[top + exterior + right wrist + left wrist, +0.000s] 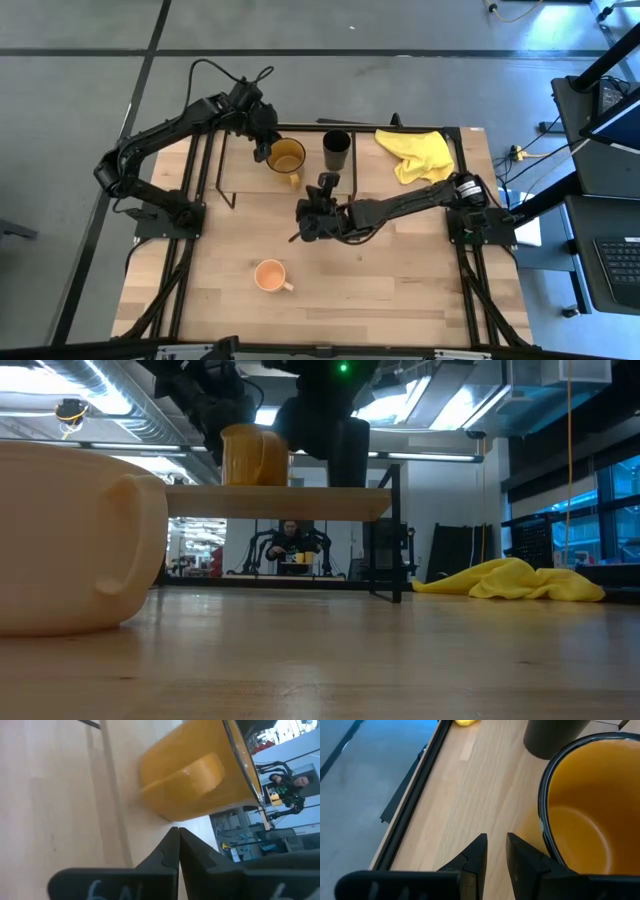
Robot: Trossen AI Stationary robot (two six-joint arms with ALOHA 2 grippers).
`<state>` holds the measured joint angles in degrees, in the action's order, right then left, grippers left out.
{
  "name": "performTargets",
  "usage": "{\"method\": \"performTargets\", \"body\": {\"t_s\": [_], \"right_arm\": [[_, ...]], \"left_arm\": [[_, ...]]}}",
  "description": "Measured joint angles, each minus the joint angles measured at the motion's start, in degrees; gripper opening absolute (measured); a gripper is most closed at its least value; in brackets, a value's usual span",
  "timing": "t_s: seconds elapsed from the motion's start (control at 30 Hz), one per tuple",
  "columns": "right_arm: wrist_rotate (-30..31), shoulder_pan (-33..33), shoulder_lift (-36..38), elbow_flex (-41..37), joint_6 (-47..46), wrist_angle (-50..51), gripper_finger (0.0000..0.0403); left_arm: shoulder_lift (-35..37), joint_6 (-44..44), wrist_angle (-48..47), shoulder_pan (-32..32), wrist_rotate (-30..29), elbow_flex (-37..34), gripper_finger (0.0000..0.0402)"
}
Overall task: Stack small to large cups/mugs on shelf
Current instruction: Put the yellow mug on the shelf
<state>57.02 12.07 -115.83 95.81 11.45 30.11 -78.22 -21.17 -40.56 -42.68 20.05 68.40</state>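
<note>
Two cups point(286, 159) point(336, 150) on shelf point(245, 170), one peach mug point(269, 276) on table point(400, 280).

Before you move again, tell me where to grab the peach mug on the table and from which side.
Probably the rim of the peach mug, from straight above: it stands upright and open-mouthed on bare table. Pinch the wall opposite its handle, which points toward the right arm's side.

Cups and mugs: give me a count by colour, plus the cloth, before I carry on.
Black cup: 1
Amber-yellow mug: 1
Peach-orange mug: 1
Yellow cloth: 1
Total: 4
</note>
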Motion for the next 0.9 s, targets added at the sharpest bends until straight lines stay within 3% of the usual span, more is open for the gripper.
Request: {"method": "performTargets", "body": {"t_s": [0.5, 0.9], "right_arm": [[-4.0, -1.2, 0.0, 0.0, 4.1, -9.7, 0.0012], [-6.1, -1.2, 0.0, 0.0, 4.1, -10.0, 0.0012]], "left_arm": [[-0.2, -0.2, 0.4, -0.3, 0.6, 0.0, 0.0065], [-0.2, -1.1, 0.9, -0.3, 2.1, 0.0, 0.0065]]}}
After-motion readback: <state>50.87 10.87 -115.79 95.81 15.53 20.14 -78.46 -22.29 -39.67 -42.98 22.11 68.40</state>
